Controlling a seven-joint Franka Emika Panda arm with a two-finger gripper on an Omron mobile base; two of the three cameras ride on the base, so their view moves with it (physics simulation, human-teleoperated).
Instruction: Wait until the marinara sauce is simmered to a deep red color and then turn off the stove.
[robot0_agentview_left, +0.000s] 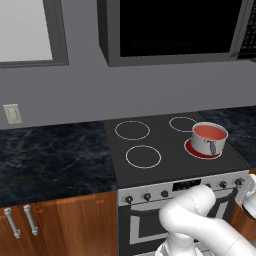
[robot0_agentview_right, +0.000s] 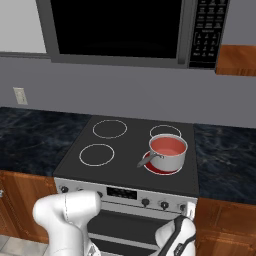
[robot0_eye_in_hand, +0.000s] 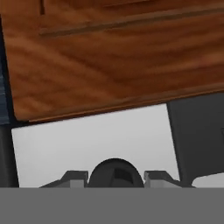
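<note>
The marinara sauce (robot0_agentview_left: 209, 132) (robot0_agentview_right: 167, 145) is a flat salmon-red liquid in a steel pot (robot0_agentview_left: 206, 145) (robot0_agentview_right: 169, 160). The pot stands on the front right ring of the stove (robot0_agentview_left: 165, 150) (robot0_agentview_right: 125, 150), over a glowing red burner disc (robot0_agentview_left: 191, 149) (robot0_agentview_right: 149, 168). My gripper (robot0_eye_in_hand: 114, 180) (robot0_agentview_right: 190, 212) is low at the right end of the silver front panel. Its fingers stand apart, open, with a black knob (robot0_eye_in_hand: 114, 171) between the tips. In the left base view the hand (robot0_agentview_left: 248, 192) sits at the right edge beside the panel.
Other black knobs (robot0_agentview_left: 147, 196) (robot0_agentview_right: 145, 202) line the panel around a display (robot0_agentview_right: 121, 192). A black microwave (robot0_agentview_left: 170, 30) (robot0_agentview_right: 115, 27) hangs above. Dark stone counters (robot0_agentview_left: 50, 155) (robot0_agentview_right: 225, 155) flank the cooktop. A wooden cabinet front (robot0_eye_in_hand: 113, 57) is close to the hand.
</note>
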